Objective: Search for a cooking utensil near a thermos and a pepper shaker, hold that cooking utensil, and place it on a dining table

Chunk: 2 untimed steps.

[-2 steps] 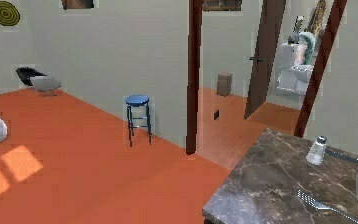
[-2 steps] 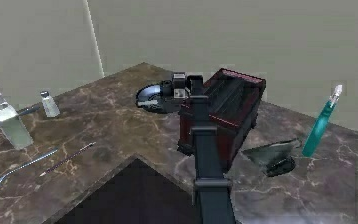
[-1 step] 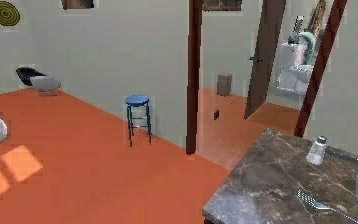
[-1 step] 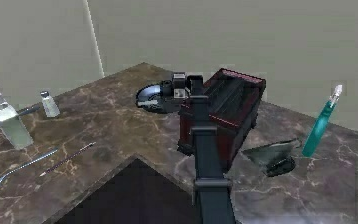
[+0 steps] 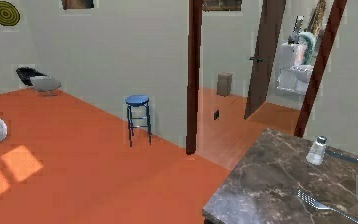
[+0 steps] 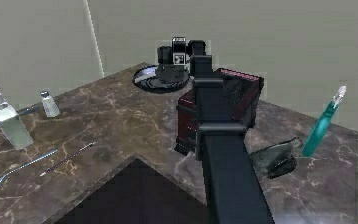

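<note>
one fork [image 6: 25,168] near counter [image 6: 117,125] edge | wide orange floor [image 5: 77,150] around stool [image 5: 137,101]

Bare countertop [image 6: 117,125] lies free between the shaker [image 6: 49,103] and the dark red box [image 6: 241,103]. The box crowds the arm [image 6: 232,180]. A black round dish [image 6: 147,78], perhaps a pan, blocks the wall side. A teal bottle [image 6: 324,125] stands at the right.

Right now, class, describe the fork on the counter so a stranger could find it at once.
Find the dark marble counter. Toward the arm side view's left, in front of the clear bottle and small shaker, lies the silver fork. Its tined end sets it apart from the thinner plain utensil beside it.
</note>
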Available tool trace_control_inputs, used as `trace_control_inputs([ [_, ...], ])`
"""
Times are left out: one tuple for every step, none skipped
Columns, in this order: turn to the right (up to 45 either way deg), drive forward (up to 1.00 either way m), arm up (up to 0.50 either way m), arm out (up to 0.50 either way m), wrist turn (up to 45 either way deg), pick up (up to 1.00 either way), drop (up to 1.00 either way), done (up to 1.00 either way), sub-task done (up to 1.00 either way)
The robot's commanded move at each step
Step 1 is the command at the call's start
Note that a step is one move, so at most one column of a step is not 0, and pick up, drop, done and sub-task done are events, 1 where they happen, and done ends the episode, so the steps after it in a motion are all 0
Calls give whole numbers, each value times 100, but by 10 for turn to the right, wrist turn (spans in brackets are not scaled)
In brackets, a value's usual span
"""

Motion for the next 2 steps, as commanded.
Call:
trace_control_inputs([
  [0, 0, 2, 0, 0, 0, 0, 0, 0],
  [0, 0, 0, 0, -450, 0, 0, 0, 0],
])
